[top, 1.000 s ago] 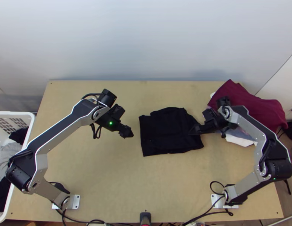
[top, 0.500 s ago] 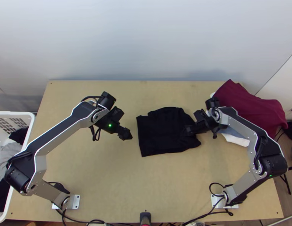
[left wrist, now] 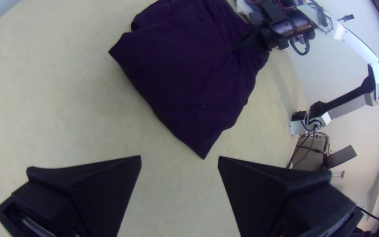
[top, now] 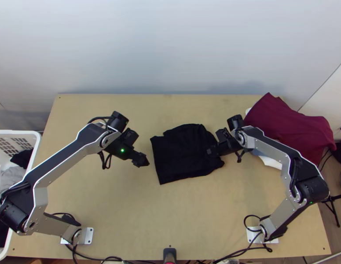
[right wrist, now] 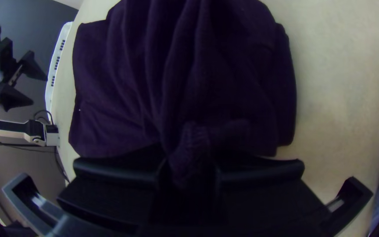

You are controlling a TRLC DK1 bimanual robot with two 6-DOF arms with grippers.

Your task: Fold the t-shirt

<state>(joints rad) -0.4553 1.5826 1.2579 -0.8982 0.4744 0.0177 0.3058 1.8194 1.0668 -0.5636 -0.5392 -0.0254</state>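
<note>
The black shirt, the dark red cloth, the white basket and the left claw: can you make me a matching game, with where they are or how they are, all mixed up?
Things:
1. Black shirt
2. Dark red cloth
3. White basket
4. Left claw

Where or how:
A. Left of the table
B. Open, with nothing between its fingers
C. At the table's far right corner
D. Mid-table, pinched by the right claw

Right pairs: 1-D, 2-C, 3-A, 4-B
</note>
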